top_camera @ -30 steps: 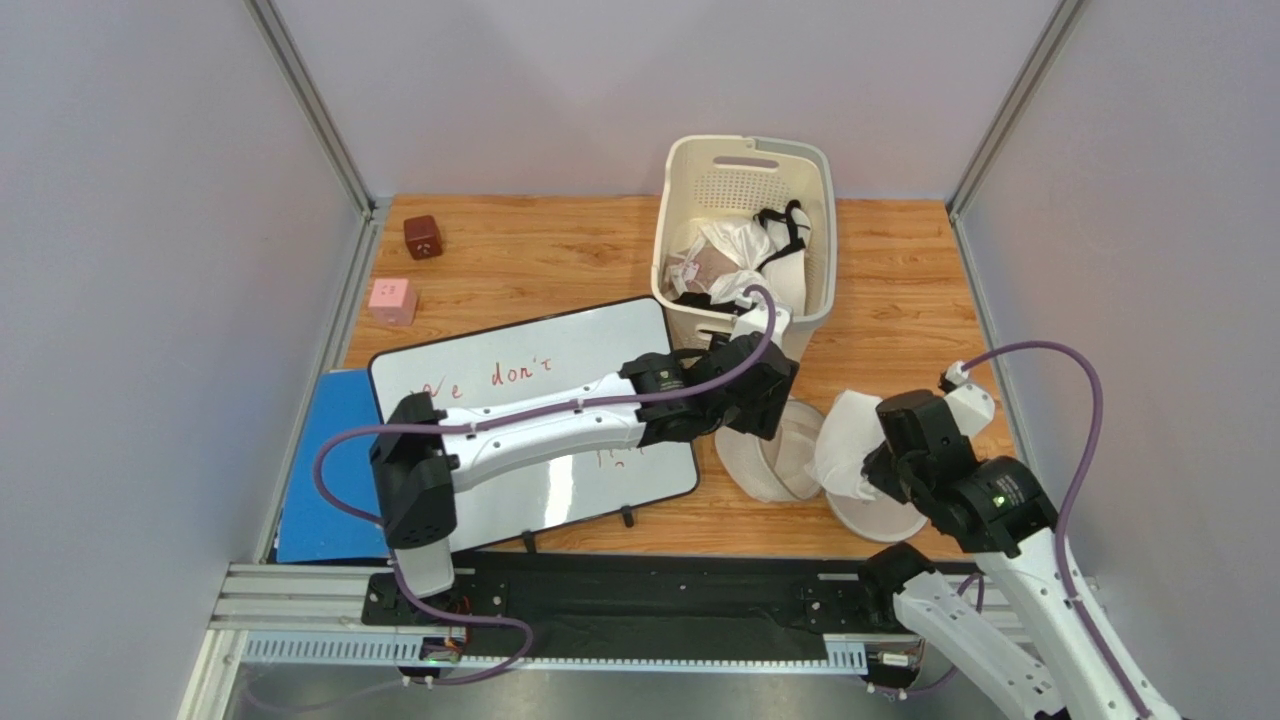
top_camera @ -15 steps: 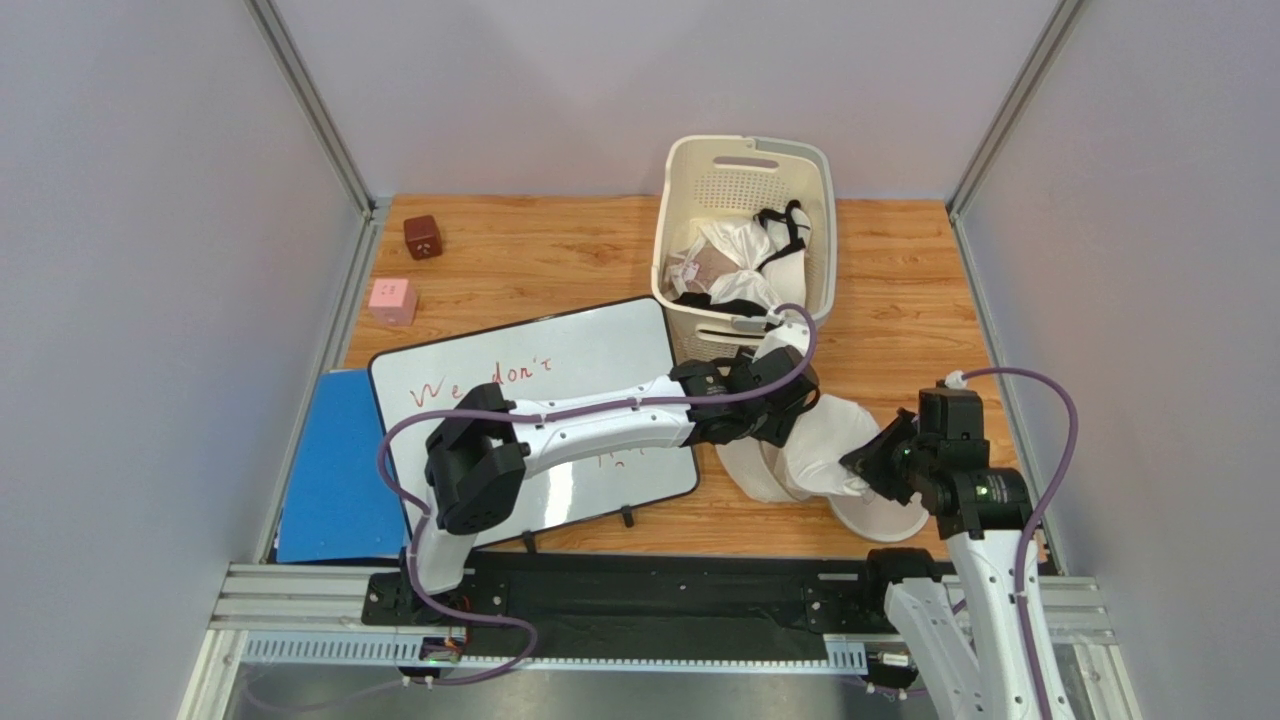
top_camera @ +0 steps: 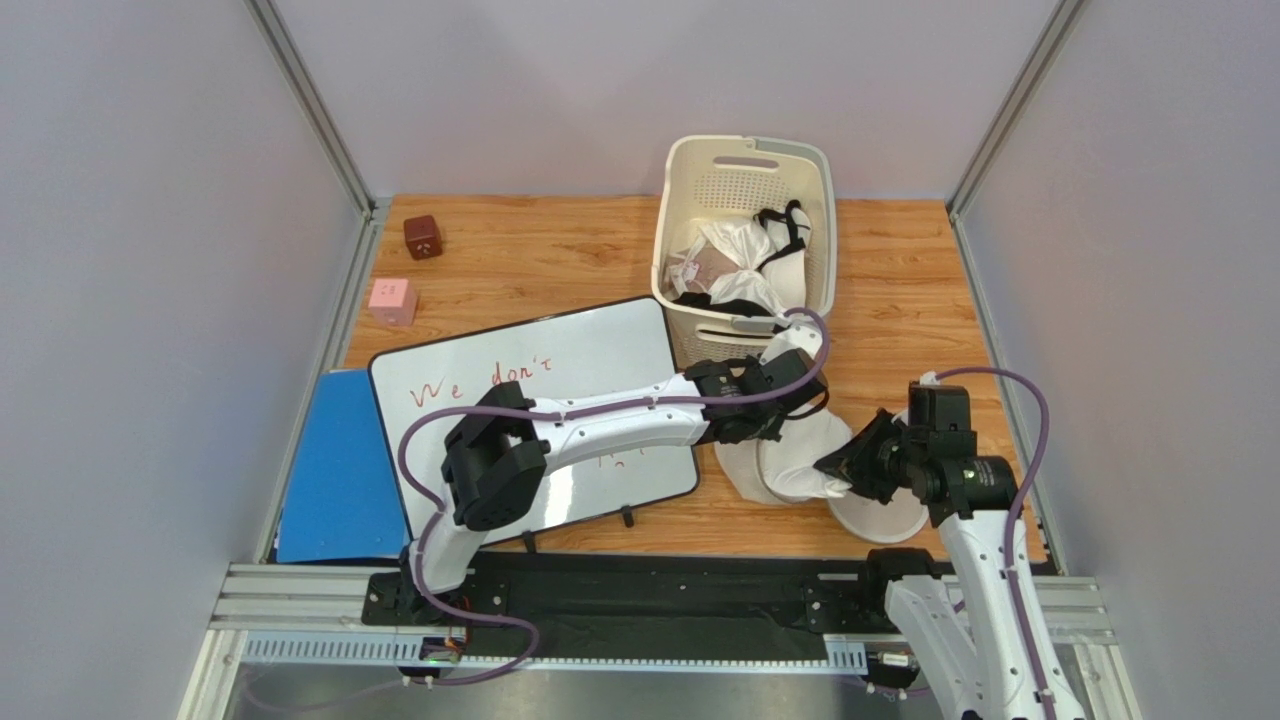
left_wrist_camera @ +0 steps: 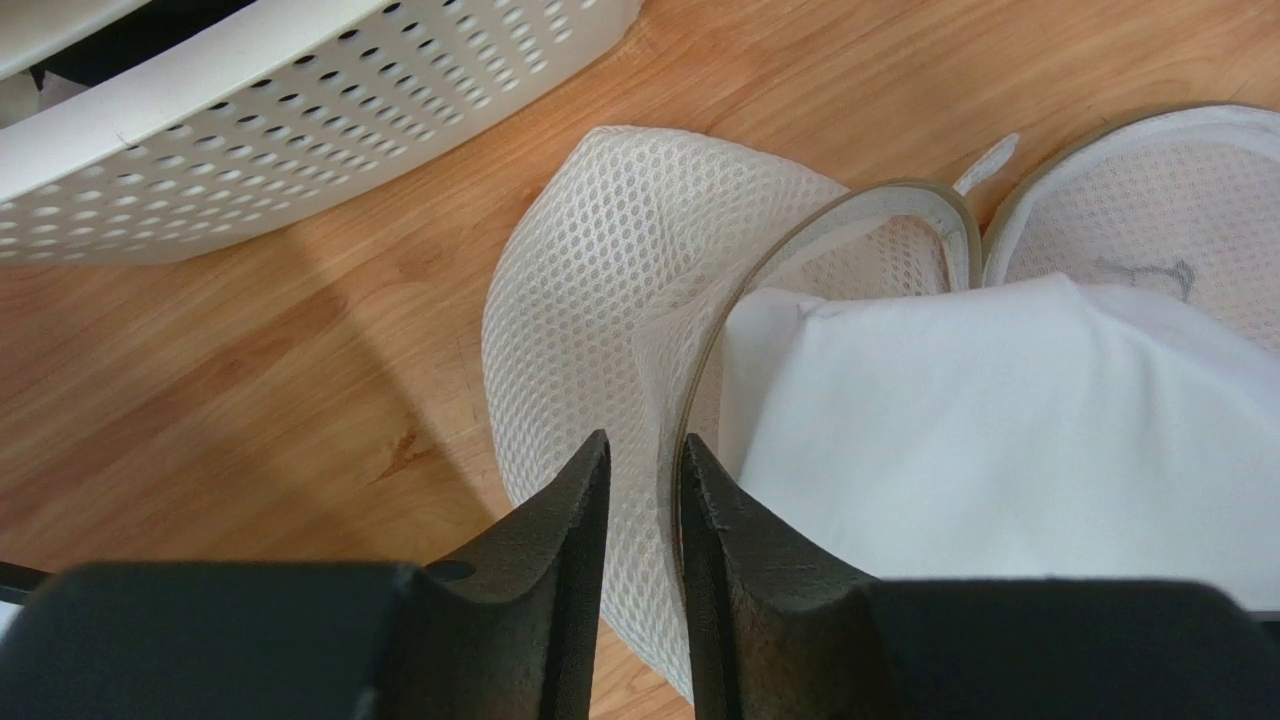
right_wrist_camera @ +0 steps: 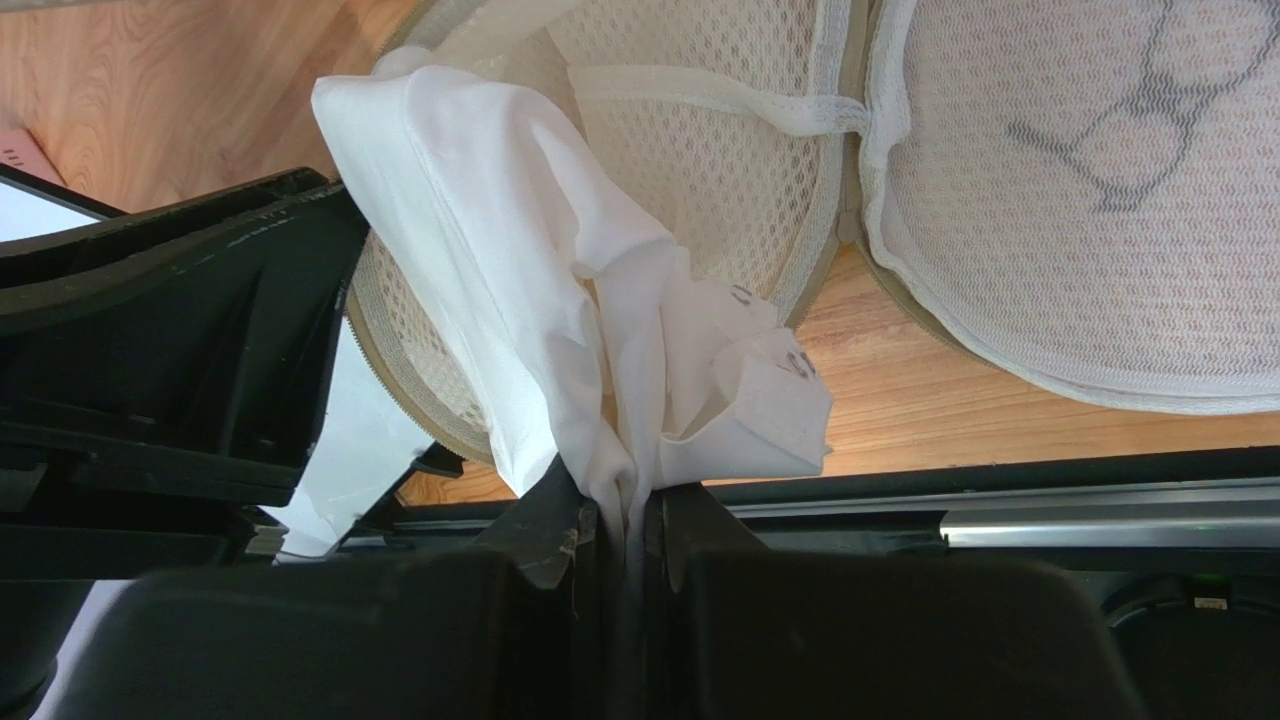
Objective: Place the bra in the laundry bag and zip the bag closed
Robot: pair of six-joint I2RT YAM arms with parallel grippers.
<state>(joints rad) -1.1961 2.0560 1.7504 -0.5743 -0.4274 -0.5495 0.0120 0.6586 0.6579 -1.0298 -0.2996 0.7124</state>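
Note:
The laundry bag [top_camera: 756,465] lies open on the wood. One mesh half [left_wrist_camera: 586,285] stands tilted up, and the other half [right_wrist_camera: 1082,195] lies flat to its right. My left gripper [left_wrist_camera: 643,443] is closing on the raised half's mesh wall just behind the zipper rim. The white bra [top_camera: 819,447] hangs bunched from my right gripper [right_wrist_camera: 631,503], which is shut on a fold of it. Its cup [left_wrist_camera: 962,435] rests against the inside of the raised half. In the top view the left gripper [top_camera: 781,413] and right gripper [top_camera: 860,462] face each other across the bag.
A cream slatted basket [top_camera: 744,173] holding clothes stands just behind the bag. The whiteboard [top_camera: 526,390] and a blue board [top_camera: 323,480] lie to the left. A pink cube [top_camera: 392,299] and a brown cube [top_camera: 424,236] sit far left. A black rail [top_camera: 631,593] runs along the near edge.
My left gripper moved down to the bag's raised half and nearly closed its jaws on the mesh. My right gripper carried the bra leftward into that half.

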